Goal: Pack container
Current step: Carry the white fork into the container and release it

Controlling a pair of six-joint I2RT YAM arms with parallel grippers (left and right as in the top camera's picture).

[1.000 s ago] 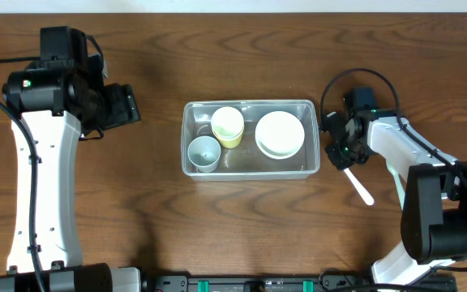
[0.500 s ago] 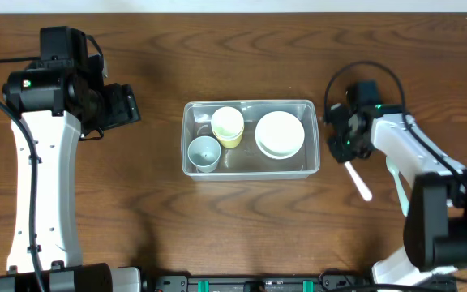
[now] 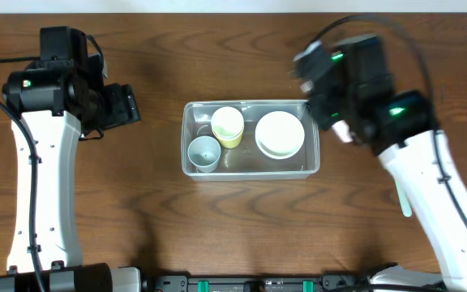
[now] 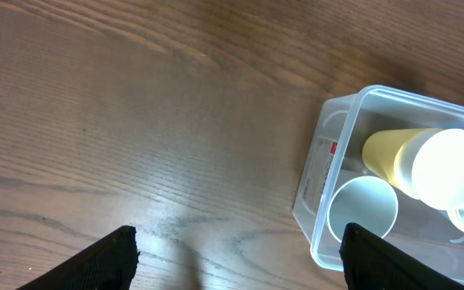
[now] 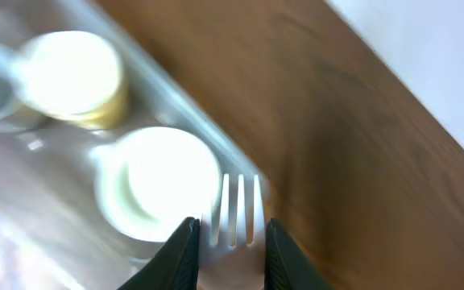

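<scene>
The right gripper [image 5: 230,244] is clamped on the handle of a white plastic fork [image 5: 238,201], with the tines pointing away from the wrist. This view is blurred. Just past the tines is the corner rim of the container [image 5: 230,157], a clear tub on the wooden table [image 3: 242,227]. Ahead and left of the tines, a white bowl [image 5: 159,181] sits inside the tub. Farther out to the left is a yellow cup [image 5: 71,72], with a pale grey cup [image 3: 203,152] beside it.

The step appears to be carrying the fork into the tub. The only bare floor seems to be a narrow strip along one long wall. The fork would probably fit best turned parallel to that wall, lowered tines first, and let go close to the bottom, clear of the bowl.

The left gripper [image 4: 238,242] has its fingers wide apart and holds nothing. The tub lies ahead of it to its right, untouched.
</scene>
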